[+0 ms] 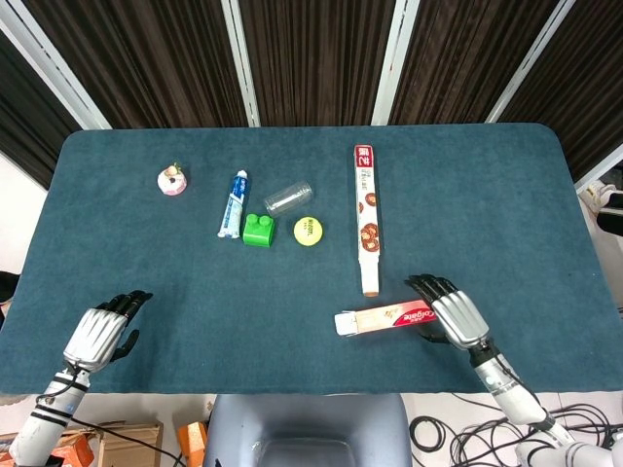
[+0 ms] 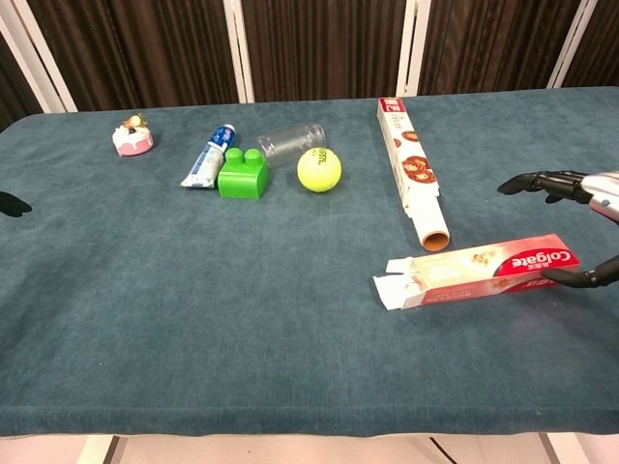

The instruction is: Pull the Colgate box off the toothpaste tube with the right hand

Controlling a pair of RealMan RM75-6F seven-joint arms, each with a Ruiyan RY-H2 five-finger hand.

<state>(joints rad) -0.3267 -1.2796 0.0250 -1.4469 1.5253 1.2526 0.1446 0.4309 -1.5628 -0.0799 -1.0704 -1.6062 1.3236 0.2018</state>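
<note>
The red-and-white Colgate box (image 1: 384,318) (image 2: 484,271) lies flat near the table's front right, its open flap end pointing left. A blue-and-white toothpaste tube (image 1: 234,204) (image 2: 208,158) lies bare at the back left, beside the green block. My right hand (image 1: 456,316) (image 2: 590,186) hovers at the box's right end with its fingers spread above the box and the thumb low by the box's tip; it holds nothing. My left hand (image 1: 97,336) (image 2: 8,205) sits at the front left edge, empty and mostly outside the chest view.
A long wrap box with its roll sticking out (image 1: 367,219) (image 2: 411,169) lies just behind the Colgate box. At the back left are a green block (image 1: 258,231) (image 2: 242,174), a yellow ball (image 1: 308,231) (image 2: 318,169), a clear cup (image 1: 288,197) (image 2: 290,143) and a pink cake toy (image 1: 172,181) (image 2: 132,135).
</note>
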